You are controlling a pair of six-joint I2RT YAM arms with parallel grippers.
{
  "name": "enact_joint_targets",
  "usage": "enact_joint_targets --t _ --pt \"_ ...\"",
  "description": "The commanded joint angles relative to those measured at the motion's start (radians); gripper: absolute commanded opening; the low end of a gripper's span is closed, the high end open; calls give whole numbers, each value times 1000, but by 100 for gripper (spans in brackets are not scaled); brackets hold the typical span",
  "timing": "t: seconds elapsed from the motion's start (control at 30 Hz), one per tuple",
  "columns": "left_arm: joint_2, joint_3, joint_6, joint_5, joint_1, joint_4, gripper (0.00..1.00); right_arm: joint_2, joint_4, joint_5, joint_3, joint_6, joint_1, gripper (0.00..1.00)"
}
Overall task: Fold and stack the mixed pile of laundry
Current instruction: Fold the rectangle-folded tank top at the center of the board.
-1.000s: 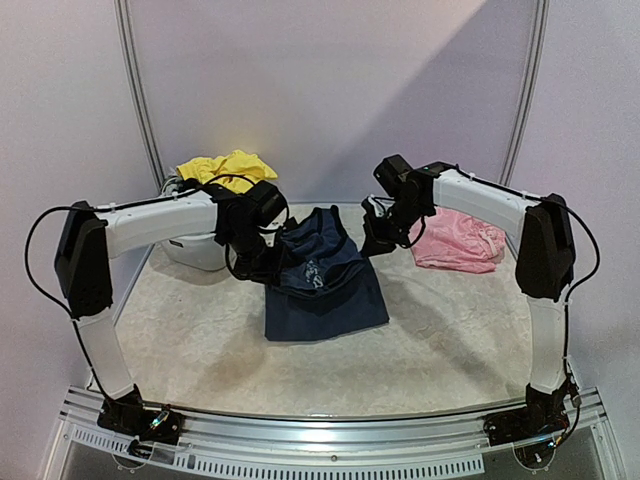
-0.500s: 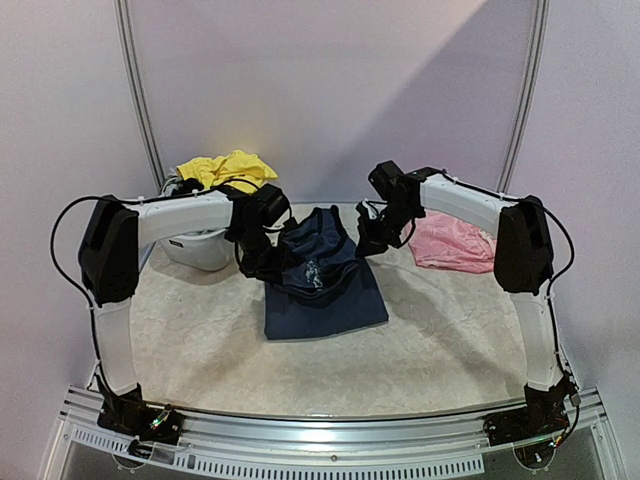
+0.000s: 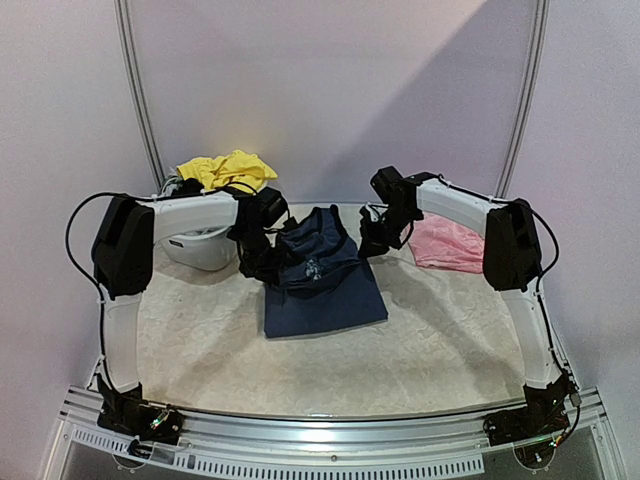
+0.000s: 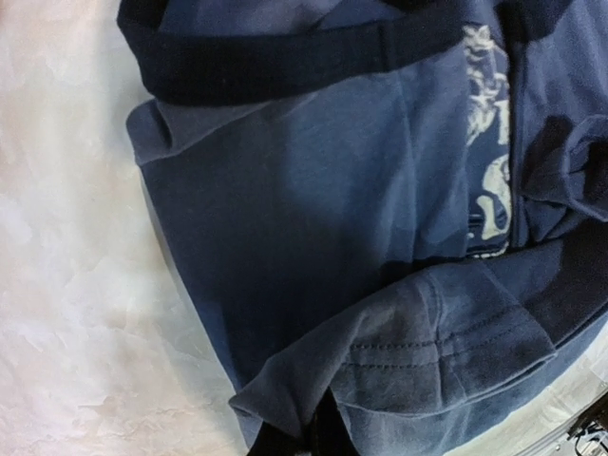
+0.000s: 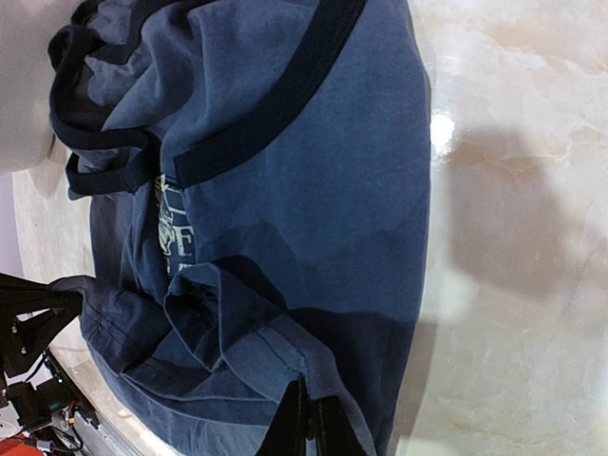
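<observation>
The navy tank top (image 3: pixel 322 285) with white lettering lies on the table's middle, its far part lifted and draped between both grippers. My left gripper (image 3: pixel 262 263) is shut on its left hem corner (image 4: pixel 361 380). My right gripper (image 3: pixel 372 243) is shut on its right hem corner (image 5: pixel 304 366). The white lettering shows in the left wrist view (image 4: pixel 489 161) and the right wrist view (image 5: pixel 176 233). A pale pink piece (image 3: pixel 458 240) lies folded at the far right. A yellow piece (image 3: pixel 225 168) sits on top of the tub. A grey piece shows at the tub's rim.
A white plastic tub (image 3: pixel 196 248) stands at the far left behind my left arm. The table top (image 3: pixel 330 370) is a pale marbled surface with a metal rail along the near edge. Curved wall panels close the back.
Both grippers moved slightly toward the far side and inward, still holding the tank top's hem. The upper arms swung more upright. The garment's folded part shifted a little.
</observation>
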Motion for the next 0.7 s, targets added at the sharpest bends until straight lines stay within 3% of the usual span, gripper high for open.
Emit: enact_joint_targets --t 0.0,0.13,0.27,0.33,0.47,0.5,0.6,0.67 --pt "25 21 -38 -6 24 -27 4 43 -9 -15 53 -4 -6 6" --pt "29 33 -100 9 53 -40 13 68 -15 -23 114 10 -16 12" --pt "5 46 -160 18 89 -21 28 99 -8 -37 212 51 -41 32" --pt "-3 75 -177 21 100 -25 42 104 8 -56 254 79 -54 37" --pt "-17 167 -170 10 110 -71 84 87 1 -51 303 103 -74 46" --pt "-27 184 -161 -2 107 -88 88 67 -12 -39 302 98 -76 47" --pt "-83 183 -119 -43 91 -116 87 8 -60 5 261 64 -76 46" --pt "-126 154 -89 -79 70 -127 85 -50 -51 20 139 42 -75 45"
